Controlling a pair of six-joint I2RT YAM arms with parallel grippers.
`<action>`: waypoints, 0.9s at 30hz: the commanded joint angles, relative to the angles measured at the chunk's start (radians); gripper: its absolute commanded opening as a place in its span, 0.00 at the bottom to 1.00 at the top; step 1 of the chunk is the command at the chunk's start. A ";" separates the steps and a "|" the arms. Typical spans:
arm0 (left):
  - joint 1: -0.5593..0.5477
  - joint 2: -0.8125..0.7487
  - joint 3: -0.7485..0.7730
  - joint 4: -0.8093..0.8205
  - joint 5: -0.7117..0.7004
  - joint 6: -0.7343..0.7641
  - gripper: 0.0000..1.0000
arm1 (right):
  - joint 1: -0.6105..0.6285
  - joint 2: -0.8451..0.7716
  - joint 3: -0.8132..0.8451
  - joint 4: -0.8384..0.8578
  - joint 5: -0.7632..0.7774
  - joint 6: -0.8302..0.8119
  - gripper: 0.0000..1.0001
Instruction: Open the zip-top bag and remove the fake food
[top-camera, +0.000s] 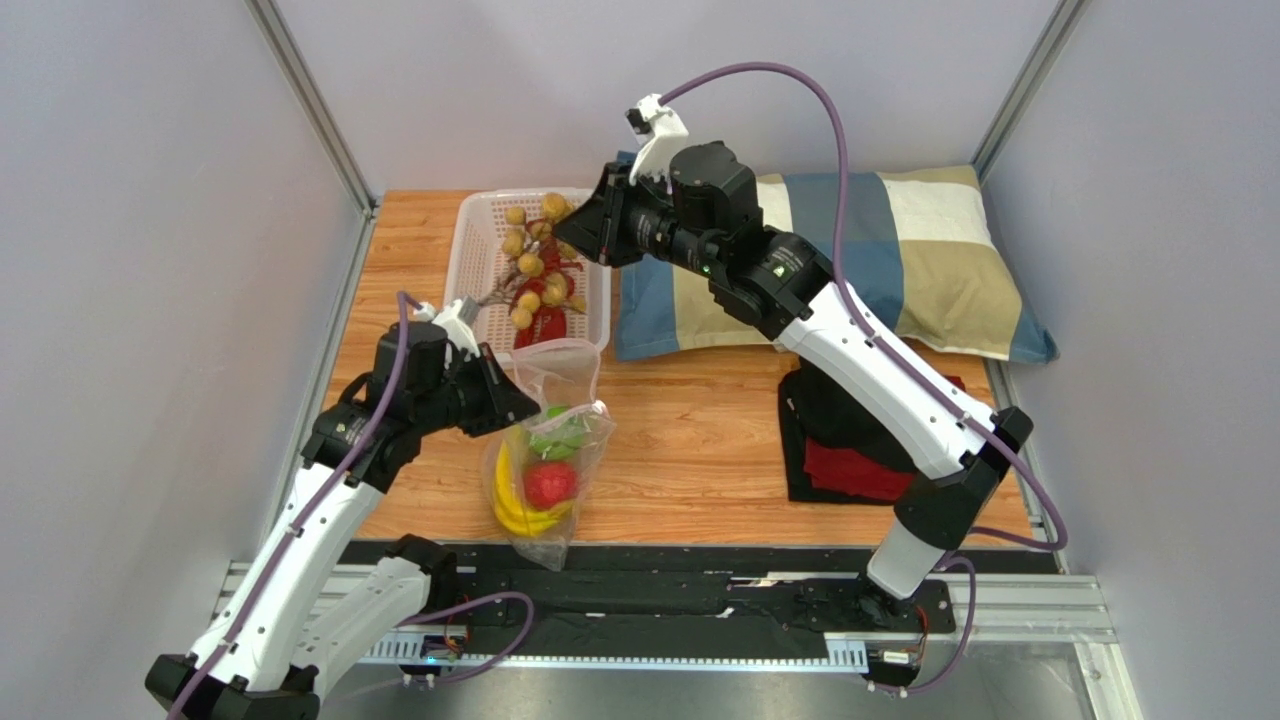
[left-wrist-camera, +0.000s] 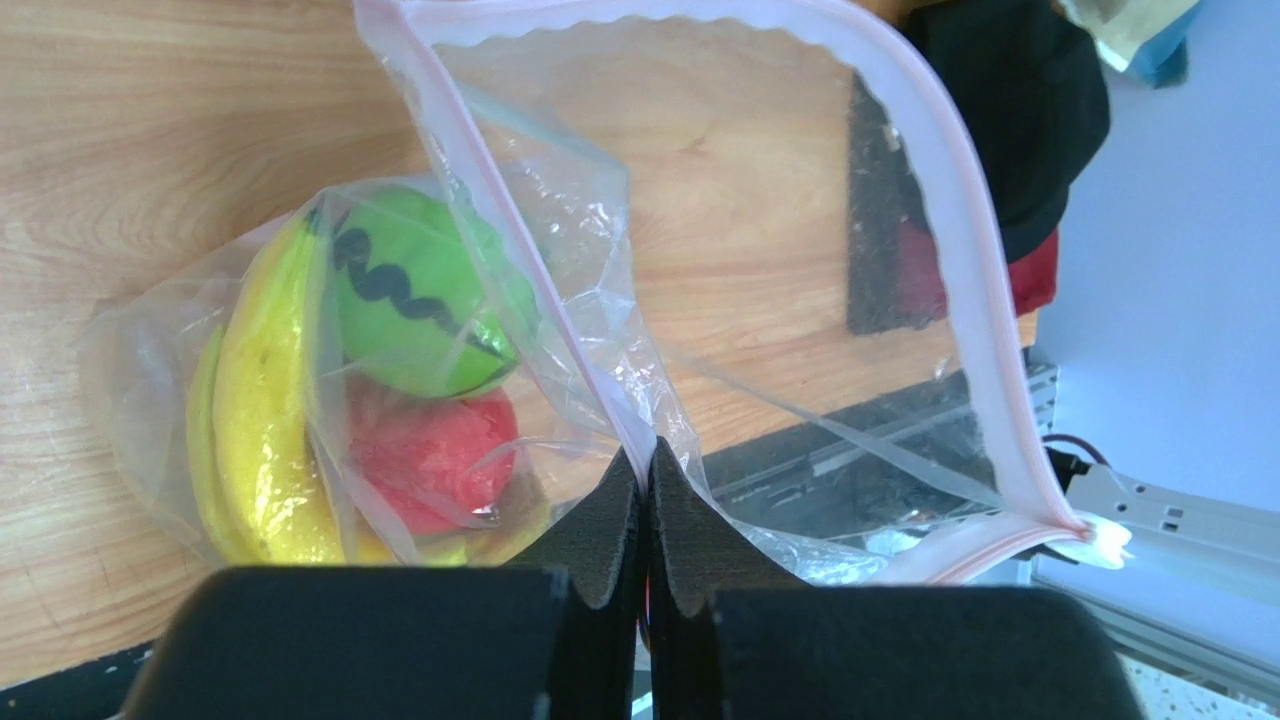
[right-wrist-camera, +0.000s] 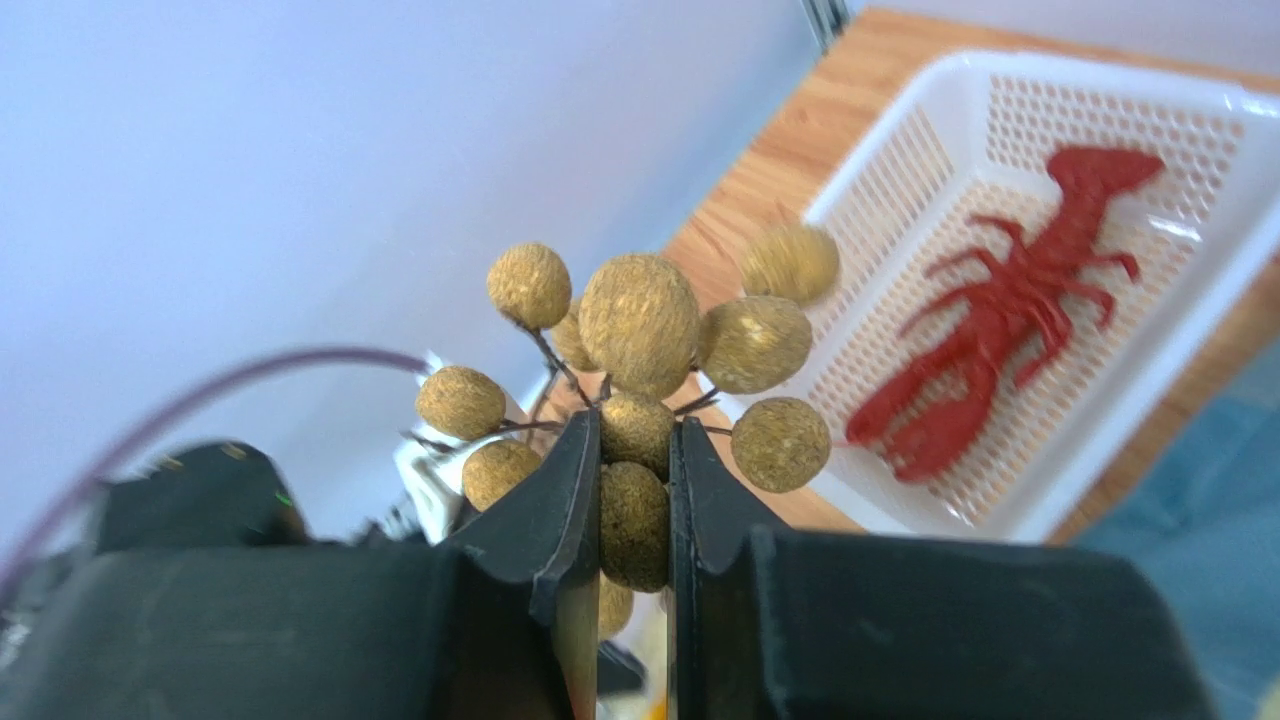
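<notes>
- Bag state: the bag lies on the worktop just in front of the basket. Its mouth is unzipped and gapes wide, as the left wrist view shows. The opening step is judged complete.
- Left tool: its fingers are pressed together on one lip of the bag at the pink zip strip, holding the mouth up and apart.
- Right tool: it pinches the brown cluster by its lower balls and stem, and holds it in the air over the far end of the basket. This piece is out of the bag but not yet set down.
- Removed items: a red lobster lies inside the basket. In the top view it is partly hidden by the cluster.
- Items left: the banana bunch, the green ball and the red fruit sit in the bottom of the bag.
- Progress judgement: removal is roughly half done, with three pieces to extract after the cluster is released.
</notes>
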 joint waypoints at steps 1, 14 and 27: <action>0.000 -0.026 -0.051 0.024 0.022 -0.014 0.00 | -0.002 0.096 0.107 0.213 0.038 0.047 0.00; 0.000 -0.120 -0.085 -0.035 -0.037 0.003 0.00 | -0.059 0.562 0.333 0.308 0.065 -0.004 0.00; 0.000 -0.174 -0.092 -0.081 -0.037 -0.007 0.00 | -0.105 0.687 0.370 -0.007 -0.084 0.228 0.74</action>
